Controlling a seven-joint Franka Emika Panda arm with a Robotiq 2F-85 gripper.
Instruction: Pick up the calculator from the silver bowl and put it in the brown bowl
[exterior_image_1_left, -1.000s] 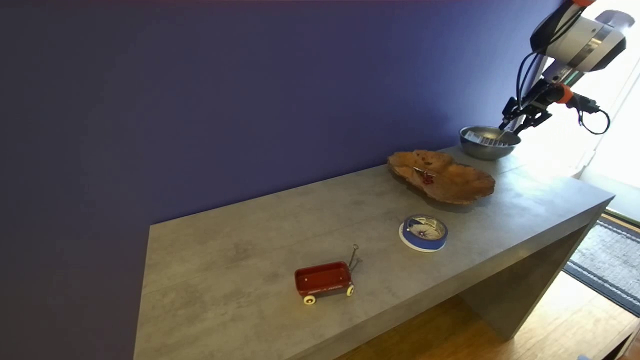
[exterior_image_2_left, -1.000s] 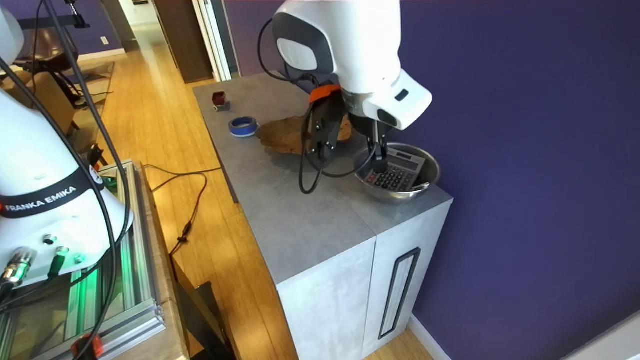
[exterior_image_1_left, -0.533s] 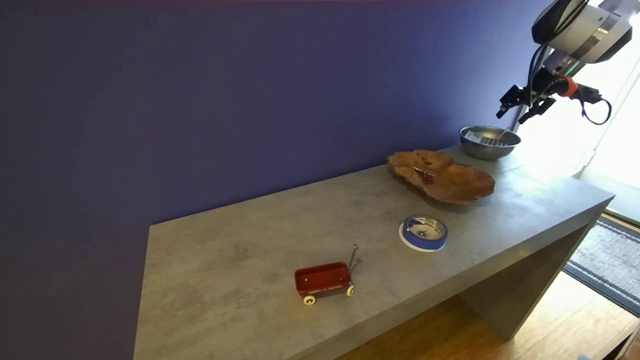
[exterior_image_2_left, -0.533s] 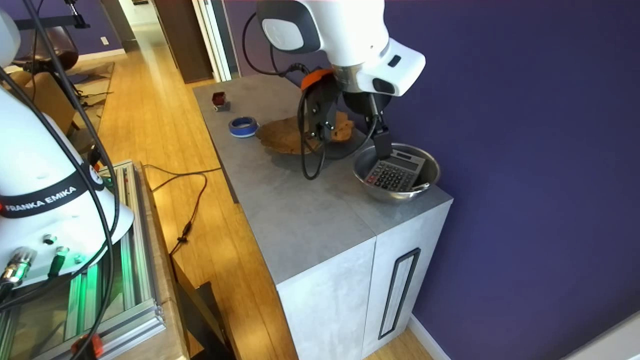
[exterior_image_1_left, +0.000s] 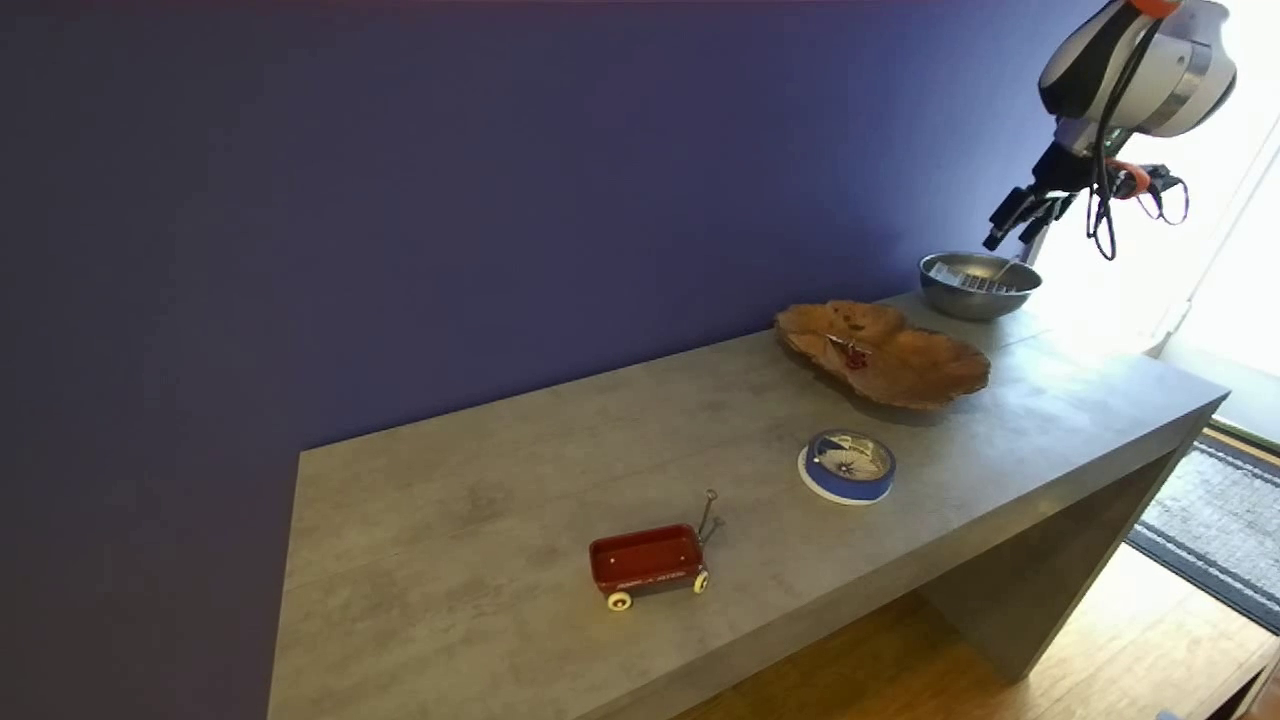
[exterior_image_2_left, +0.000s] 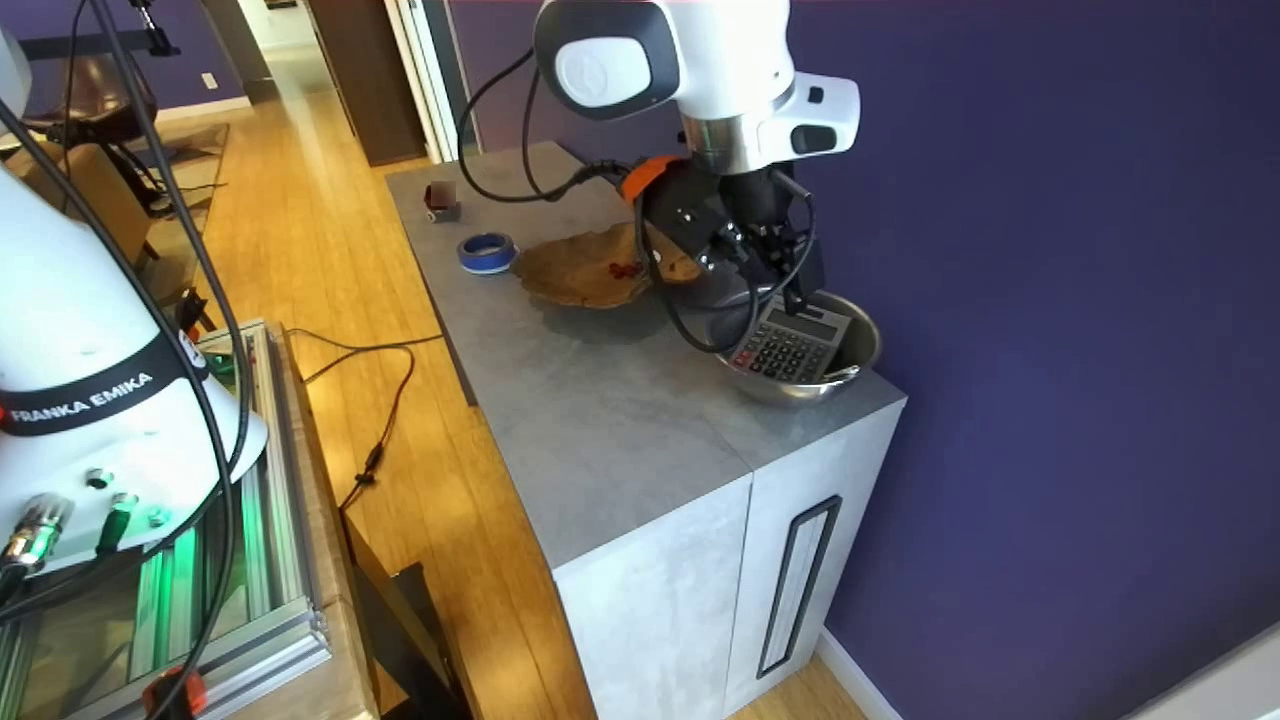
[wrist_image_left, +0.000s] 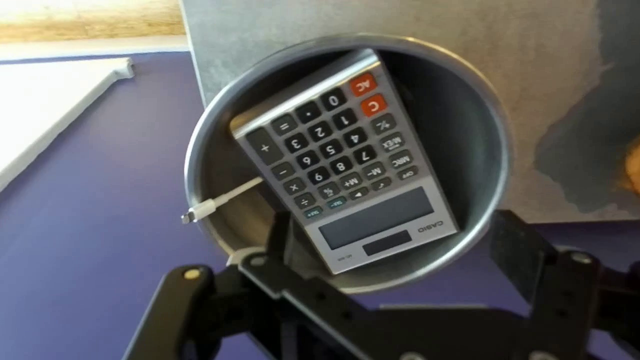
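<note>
Wrist view: one calculator (wrist_image_left: 345, 165), grey, marked CASIO, lying face up and aslant inside one silver bowl (wrist_image_left: 465, 140); one display, two orange-red keys, lettering upside down as seen here. Same bowl: one white cable (wrist_image_left: 202, 209), running out from the calculator's edge, its plug end across the rim. One gripper (wrist_image_left: 392, 232), black, two fingers spread with a wide gap between them; positioned over the silver bowl in both exterior views. One robot arm (exterior_image_2_left: 720, 70), white with dark trim, carries it.

In an exterior view: one brown bowl (exterior_image_1_left: 920, 370), wide, shallow, irregular in outline, near the silver bowl and apart from it; within, one small red item (exterior_image_1_left: 856, 357), too small to identify. One blue-and-white dish (exterior_image_1_left: 850, 490), round, near the brown bowl. One toy wagon (exterior_image_1_left: 645, 560), red, two pale wheels visible, one thin handle raised; well apart from both bowls. One tabletop (exterior_image_1_left: 480, 480), grey, bearing bowls, dish and wagon.
</note>
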